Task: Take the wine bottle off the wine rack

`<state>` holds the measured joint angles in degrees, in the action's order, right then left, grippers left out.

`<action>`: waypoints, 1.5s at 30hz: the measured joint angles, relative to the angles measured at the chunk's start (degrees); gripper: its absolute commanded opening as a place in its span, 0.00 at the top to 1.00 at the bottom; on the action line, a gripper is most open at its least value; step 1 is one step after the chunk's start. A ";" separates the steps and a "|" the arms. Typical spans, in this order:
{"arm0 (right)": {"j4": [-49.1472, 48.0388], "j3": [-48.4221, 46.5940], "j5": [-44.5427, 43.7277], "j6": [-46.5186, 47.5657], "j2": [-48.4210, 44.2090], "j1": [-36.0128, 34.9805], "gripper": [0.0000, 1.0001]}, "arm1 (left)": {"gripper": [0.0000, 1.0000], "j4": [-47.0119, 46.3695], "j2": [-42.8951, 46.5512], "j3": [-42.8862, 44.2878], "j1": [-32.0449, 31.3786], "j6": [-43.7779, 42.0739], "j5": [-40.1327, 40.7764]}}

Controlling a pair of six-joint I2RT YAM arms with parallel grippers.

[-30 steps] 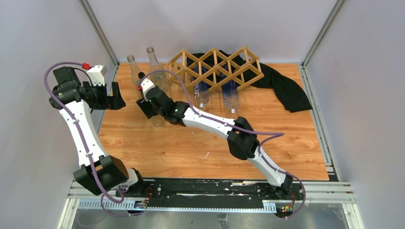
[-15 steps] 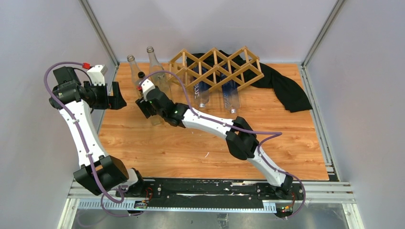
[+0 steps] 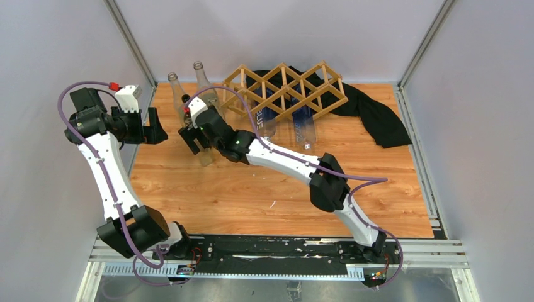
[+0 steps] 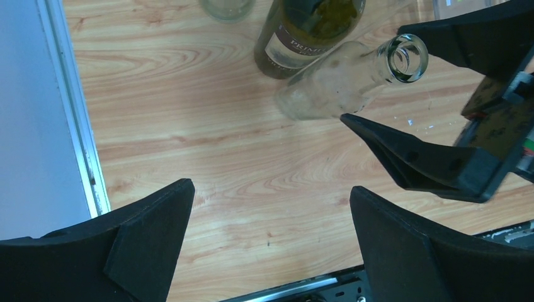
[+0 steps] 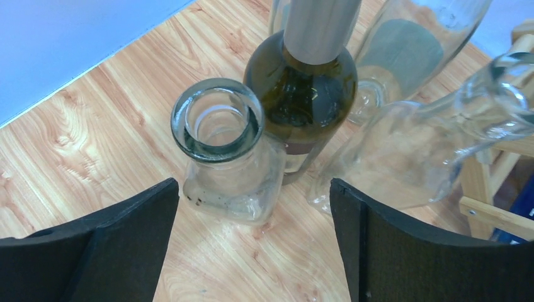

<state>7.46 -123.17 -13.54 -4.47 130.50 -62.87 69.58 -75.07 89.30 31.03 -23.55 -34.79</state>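
Right gripper (image 5: 253, 207) just spread wide, leaving the clear glass bottle (image 5: 230, 185) upright at the wine rack's (image 3: 286, 88) 8 o'clock, so placement is likely done.

Pale-wood wine rack (image 3: 284, 88), black cloth (image 3: 378, 119) (dark-green bottle (image 5: 299, 94)).

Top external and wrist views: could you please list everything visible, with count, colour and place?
wine rack: one, light wood, back of table
racked bottles: two, clear with blue labels, lying in the rack
black cloth: one, black, behind and right of the rack
dark green bottle: one, silver-foiled neck, upright left of the rack
clear bottles: at least three, colourless, upright around the green one
table: one, wood-grain
left gripper: one, black, open, above the table's left side
right gripper: one, black, open, either side of a clear bottle
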 measured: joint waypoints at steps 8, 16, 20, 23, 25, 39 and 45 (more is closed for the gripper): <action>5.33 6.56 -1.97 -0.79 -11.15 0.00 0.05 | 0.00 0.00 0.28 0.02 0.00 0.35 -0.83; 7.02 25.27 -3.85 -7.78 -31.89 4.98 0.04 | 0.00 0.02 0.28 0.02 0.02 1.25 -2.51; 7.30 32.26 -3.02 -12.81 -34.64 11.08 0.03 | 0.00 0.02 0.28 0.02 0.02 1.53 -3.89; 8.00 35.58 -2.40 -15.67 -33.27 14.95 0.03 | 0.00 0.02 0.33 0.02 0.02 1.66 -4.92; 8.35 36.35 -1.90 -16.81 -31.69 16.09 0.03 | 0.00 0.02 0.46 0.00 0.02 1.66 -5.46; 3.08 35.12 4.35 -21.99 -19.10 23.08 0.04 | 0.00 0.04 2.21 -1.16 0.02 0.81 -7.72; 0.94 33.57 5.31 -23.87 -14.12 23.93 0.06 | 0.00 0.07 2.43 -1.36 0.02 0.09 -8.48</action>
<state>8.40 -89.60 -8.23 -28.34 116.38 -38.94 69.65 -72.64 87.94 31.05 -23.46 -43.27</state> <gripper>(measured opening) 0.951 0.997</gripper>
